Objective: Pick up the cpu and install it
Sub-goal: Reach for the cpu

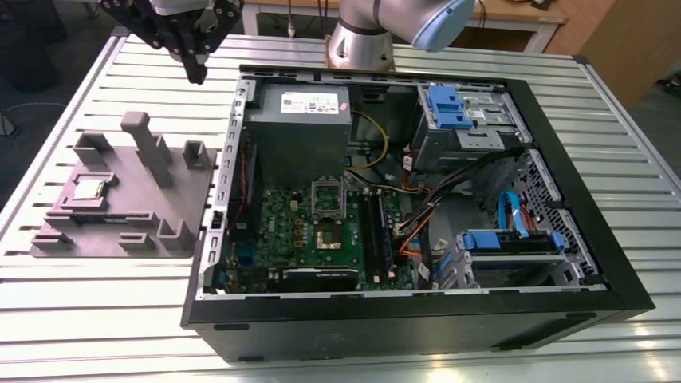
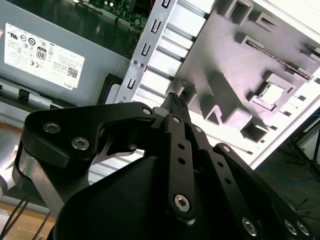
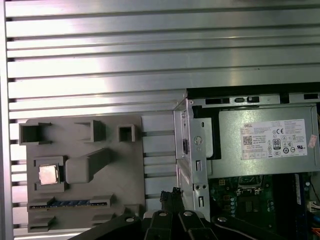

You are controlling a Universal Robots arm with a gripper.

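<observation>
While cpu [image 3: 48,174] sits in grey fixture [image 3: 117,170], pincer [image 1: 196,73] hangs closed, empty, well apart.

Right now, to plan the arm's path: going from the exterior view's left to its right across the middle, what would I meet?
cpu in the grey fixture block → socket frame → memory slots → blue drive bracket

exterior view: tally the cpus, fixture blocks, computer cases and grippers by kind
cpu: 1
grey fixture block: 1
open computer case: 1
gripper: 1
total: 4
</observation>
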